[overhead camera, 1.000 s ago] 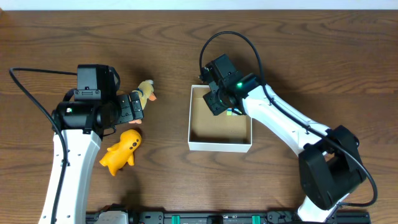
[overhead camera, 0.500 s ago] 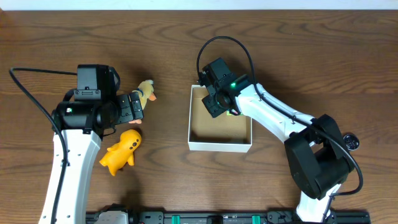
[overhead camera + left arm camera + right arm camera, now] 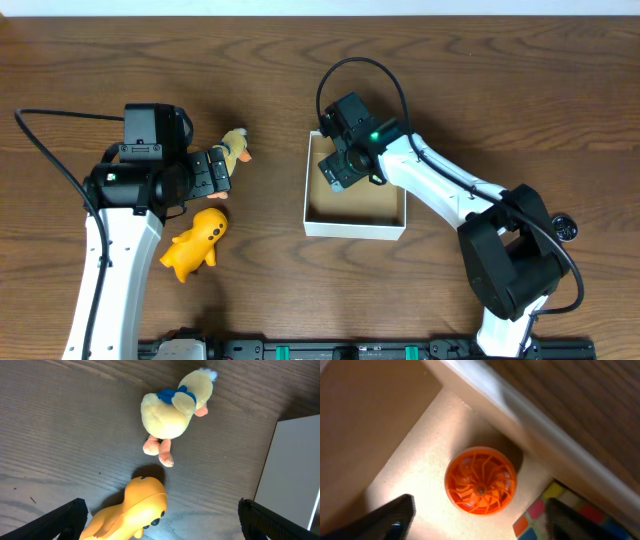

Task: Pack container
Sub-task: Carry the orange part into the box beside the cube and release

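One container (image 3: pixel 355 234), one duck (image 3: pixel 236 148), one yellow plush (image 3: pixel 195 243)

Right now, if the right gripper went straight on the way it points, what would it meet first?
Probably the orange finned disc on the container floor, centred under the open right gripper.

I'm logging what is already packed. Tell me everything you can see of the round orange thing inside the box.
The round orange plastic-looking disc has curved ribs fanning out from a small central hub inside a smooth rim, like a fan wheel. It lies flat on the brown floor of the shallow white-walled cardboard container, close to one wall and beside a multicoloured tiled cube; whether it touches either cannot be told. The right gripper hangs open above it, not gripping it.
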Controlling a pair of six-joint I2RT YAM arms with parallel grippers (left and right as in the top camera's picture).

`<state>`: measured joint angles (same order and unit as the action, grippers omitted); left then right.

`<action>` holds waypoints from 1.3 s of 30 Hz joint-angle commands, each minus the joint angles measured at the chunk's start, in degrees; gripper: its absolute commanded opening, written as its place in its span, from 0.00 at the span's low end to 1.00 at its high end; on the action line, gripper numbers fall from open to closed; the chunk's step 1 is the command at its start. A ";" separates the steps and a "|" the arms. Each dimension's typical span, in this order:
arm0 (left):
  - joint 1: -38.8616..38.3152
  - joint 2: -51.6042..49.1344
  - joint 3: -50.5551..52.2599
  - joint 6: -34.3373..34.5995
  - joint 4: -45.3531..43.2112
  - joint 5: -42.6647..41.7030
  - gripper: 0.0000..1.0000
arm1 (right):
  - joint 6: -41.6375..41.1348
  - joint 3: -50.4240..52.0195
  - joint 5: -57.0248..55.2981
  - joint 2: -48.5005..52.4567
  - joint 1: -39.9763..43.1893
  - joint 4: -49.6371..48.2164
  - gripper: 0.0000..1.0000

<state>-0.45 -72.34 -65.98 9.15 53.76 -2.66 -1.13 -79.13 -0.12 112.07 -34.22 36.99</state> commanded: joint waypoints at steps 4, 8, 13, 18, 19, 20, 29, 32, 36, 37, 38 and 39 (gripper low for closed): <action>-0.13 -0.28 -1.01 -0.52 0.20 0.09 0.98 | -1.38 -5.18 -0.24 -2.75 0.00 2.78 0.50; -0.13 -0.28 -1.01 -0.52 0.22 0.09 0.98 | -1.36 -5.95 6.21 -3.10 -1.05 3.08 0.03; -0.13 -0.28 -1.01 -0.52 0.20 0.09 0.98 | -1.01 -5.75 8.07 -2.64 -3.48 3.56 0.02; -0.13 -0.28 -1.01 -0.52 0.20 0.09 0.98 | -0.98 -5.42 7.56 -0.85 -4.96 3.56 0.02; -0.13 -0.28 -1.01 -0.52 0.20 0.09 0.98 | -1.01 -5.40 7.45 -0.11 -4.98 3.63 0.02; -0.13 -0.28 -1.01 -0.50 0.22 0.09 0.98 | -1.03 -5.40 7.43 0.63 -4.96 3.69 0.01; -0.13 -0.28 -1.01 -0.52 0.22 0.09 0.98 | -3.69 -5.40 0.42 6.58 -4.57 2.89 0.01; -0.13 -0.28 -1.01 -0.52 0.22 0.09 0.98 | -6.84 -5.40 -5.33 7.10 -4.33 2.64 0.01; -0.13 -0.28 -1.01 -0.52 0.24 0.09 0.98 | -12.26 -5.40 -11.98 7.10 -3.80 2.58 0.02; -0.13 -0.28 -1.01 -0.52 0.24 0.09 0.98 | -12.35 -5.40 -11.96 7.10 -3.61 2.51 0.03; -0.13 -0.28 -1.01 -0.52 0.26 0.09 0.98 | -12.37 -5.40 -11.93 7.10 -3.48 2.51 0.03; -0.13 -0.28 -1.01 -0.52 0.26 0.09 0.98 | -12.37 -5.40 -11.96 7.10 -3.41 2.54 0.03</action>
<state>-0.45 -72.34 -65.98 9.15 53.78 -2.66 -10.17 -84.07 -7.53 118.48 -38.30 39.48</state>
